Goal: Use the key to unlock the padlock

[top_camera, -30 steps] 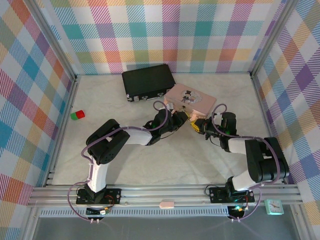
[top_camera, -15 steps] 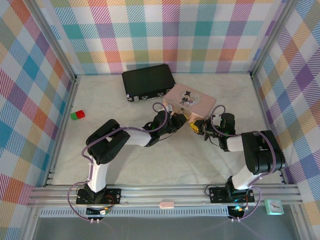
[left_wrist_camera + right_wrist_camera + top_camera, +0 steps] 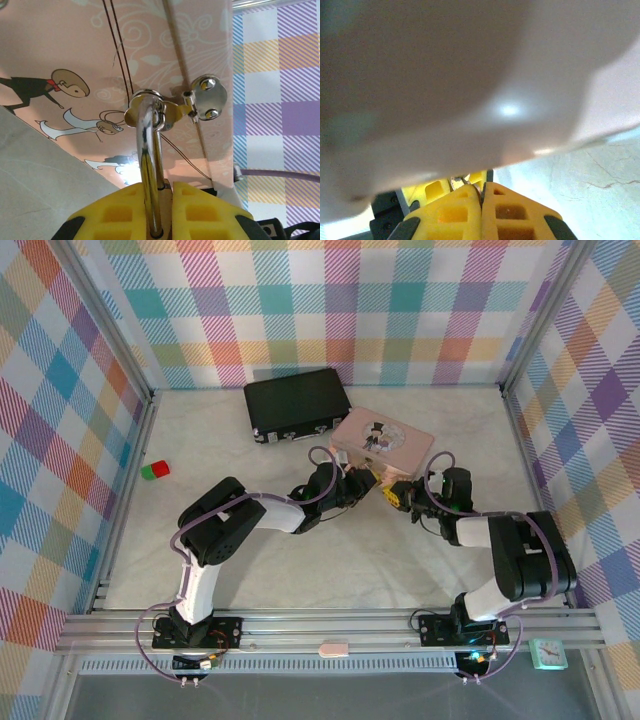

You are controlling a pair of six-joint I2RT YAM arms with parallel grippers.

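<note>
The pink box (image 3: 385, 440) lies at the middle back of the table, with both grippers at its front edge. My left gripper (image 3: 371, 480) (image 3: 167, 187) is shut on the padlock (image 3: 150, 160). Its brass body is pinched between the yellow fingers (image 3: 115, 212). Its silver shackle runs up through the loop of the box's clasp (image 3: 205, 97). My right gripper (image 3: 393, 493) (image 3: 481, 189) faces it from the right, shut on the key (image 3: 480, 196), a thin dark sliver between the pads. A bit of metal (image 3: 458, 182) shows just past the tips. The blurred pink box (image 3: 445, 75) looms overhead.
A shut black case (image 3: 297, 402) lies left of the pink box at the back. Red and green blocks (image 3: 155, 471) sit near the left wall. Checked walls close in the marble table (image 3: 300, 560) on three sides.
Both grippers have stayed at the box's front edge. The right arm's elbow swung slightly left, then back. The pink box has shifted a little.
</note>
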